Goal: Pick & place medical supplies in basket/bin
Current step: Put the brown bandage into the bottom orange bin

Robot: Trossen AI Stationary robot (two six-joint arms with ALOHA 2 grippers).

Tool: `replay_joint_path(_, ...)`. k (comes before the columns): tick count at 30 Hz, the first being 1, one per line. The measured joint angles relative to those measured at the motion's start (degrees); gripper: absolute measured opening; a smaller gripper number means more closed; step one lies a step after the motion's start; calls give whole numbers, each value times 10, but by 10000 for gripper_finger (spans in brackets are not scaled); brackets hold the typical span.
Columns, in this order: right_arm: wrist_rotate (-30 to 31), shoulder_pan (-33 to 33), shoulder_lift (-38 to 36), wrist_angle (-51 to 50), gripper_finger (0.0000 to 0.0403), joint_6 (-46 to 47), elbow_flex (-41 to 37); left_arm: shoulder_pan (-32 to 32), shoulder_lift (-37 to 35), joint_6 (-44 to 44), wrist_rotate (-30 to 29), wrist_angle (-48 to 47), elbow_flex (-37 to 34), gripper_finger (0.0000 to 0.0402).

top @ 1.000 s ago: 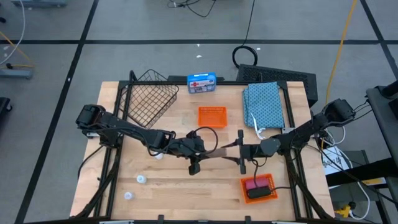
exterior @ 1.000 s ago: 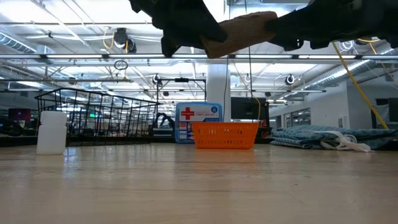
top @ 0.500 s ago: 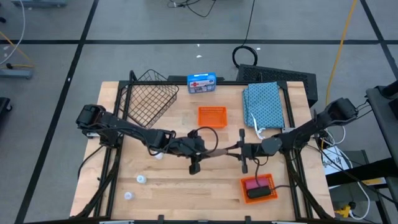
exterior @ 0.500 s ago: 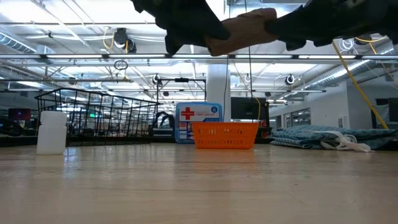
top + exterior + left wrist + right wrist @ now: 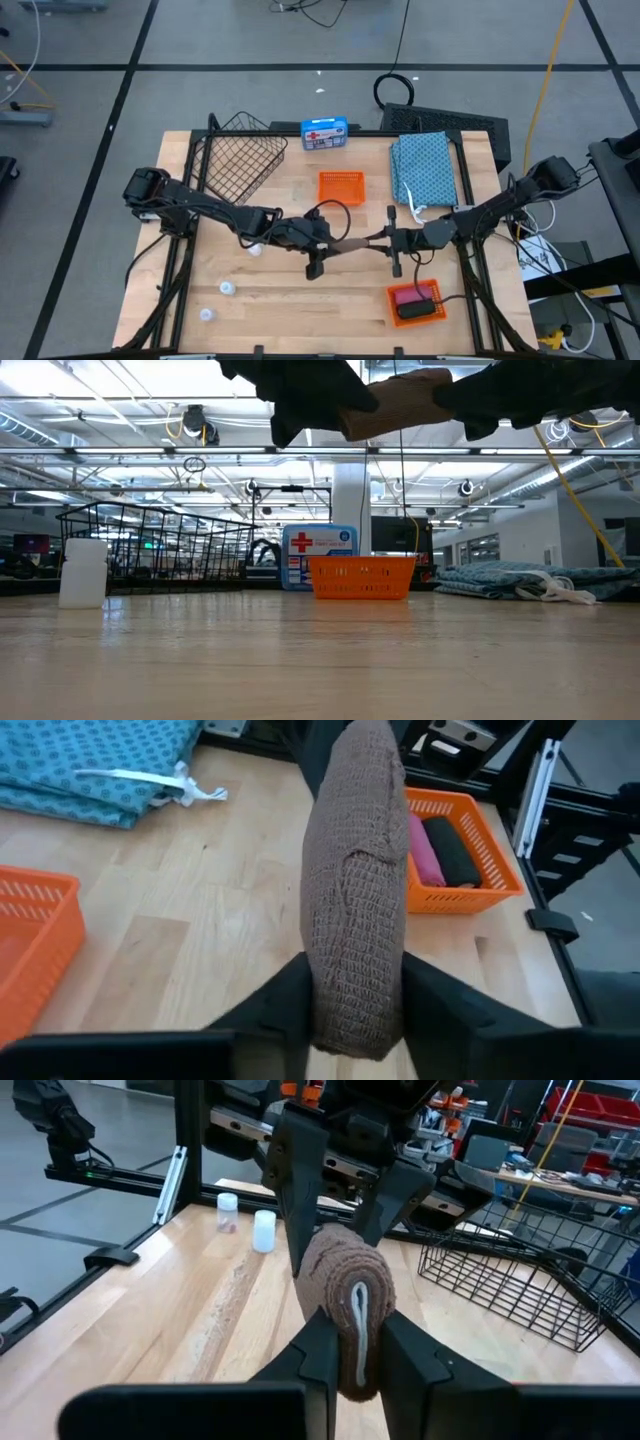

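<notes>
Brown roll (image 5: 355,243), seen from above, hangs over the middle of the counter (image 5: 280,300) between my two arms. My left jaws have one end and my right jaws the other. The wire basket (image 5: 240,160) sits at the far left corner, well apart from the roll. A pink roll (image 5: 408,296) and a black roll (image 5: 420,311) lie in the near orange tray (image 5: 392,300). The teal cloth (image 5: 425,168) lies at the far right, and three white vials (image 5: 228,288) stand near my left arm.

From counter height, the brown roll shows high above the wood, lying roughly level, with dark jaws at each end.

Past my left wrist, the roll stands between my left jaws, set narrow, with both fingers (image 5: 290,990) against its sides.

Past my right wrist, my right jaws are closed tight on the roll's end. My left jaws clasp it from beyond, and the basket stands off to one side.
</notes>
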Motion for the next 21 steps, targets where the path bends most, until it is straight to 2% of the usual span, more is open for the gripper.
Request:
replay_joint_path(6,1,0,1,-16,35,12,-1,0,-16,20,6,-5,9,230)
replay_joint_path(12,5,0,-23,-45,36,28,-2,2,-90,24,-13,-61,9,282)
replay_joint_path(16,5,0,-54,-67,35,47,-2,-18,-144,46,-97,-71,-9,295)
replay_joint_path(21,5,0,-91,-83,34,71,-12,-51,-184,56,-212,-52,-70,296)
